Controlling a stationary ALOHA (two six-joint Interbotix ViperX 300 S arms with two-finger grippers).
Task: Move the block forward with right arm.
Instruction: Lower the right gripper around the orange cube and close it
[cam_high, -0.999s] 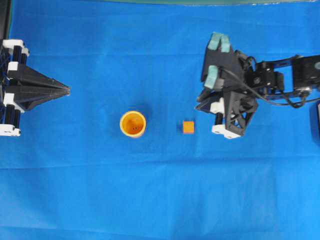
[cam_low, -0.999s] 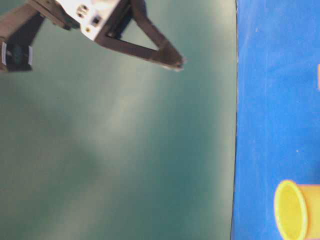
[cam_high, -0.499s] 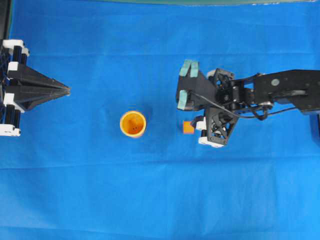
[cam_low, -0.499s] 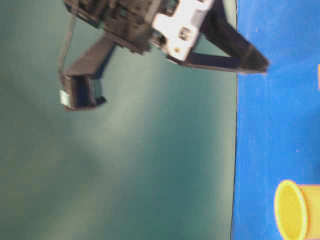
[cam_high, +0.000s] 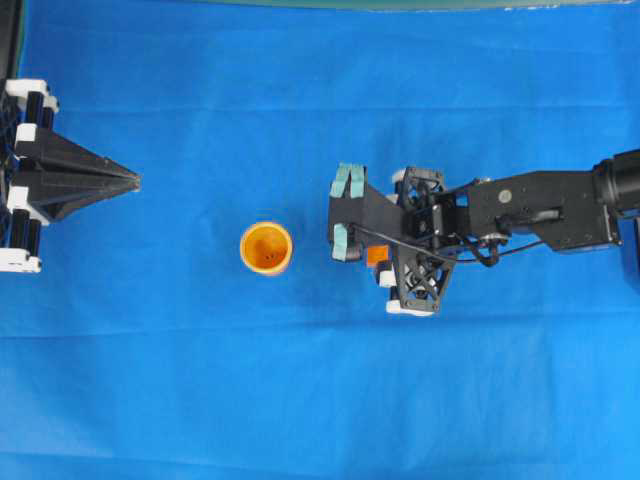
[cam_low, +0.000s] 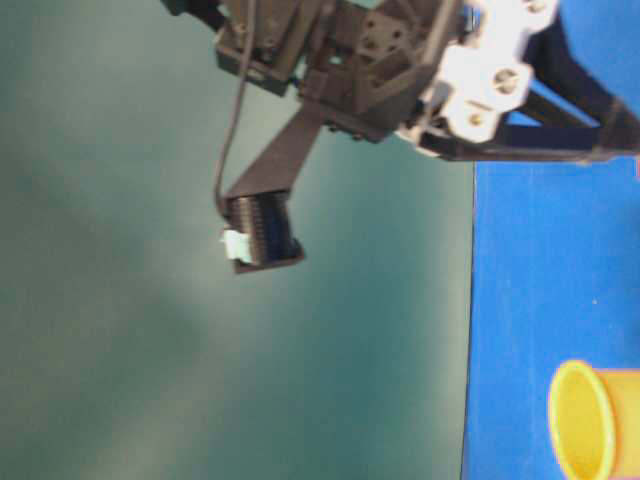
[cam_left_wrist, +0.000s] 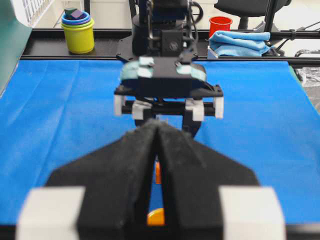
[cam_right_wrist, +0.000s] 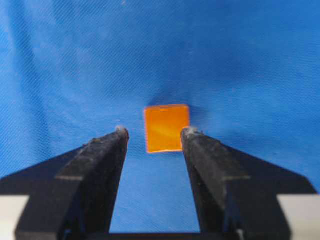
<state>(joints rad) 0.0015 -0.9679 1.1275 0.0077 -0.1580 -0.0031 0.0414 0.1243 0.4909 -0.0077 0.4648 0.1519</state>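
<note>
Block: while your right gripper hangs above it, the smooth orange cube lies on woven blue cloth, framed by parted black fingers.
Left gripper: closed to a point.
Cup: round, orange, nearby.

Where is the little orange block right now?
In the overhead view the block sits on the blue cloth right of centre, partly under the right gripper, with the orange cup to its left. The right wrist view shows it between the open fingers, untouched.
</note>
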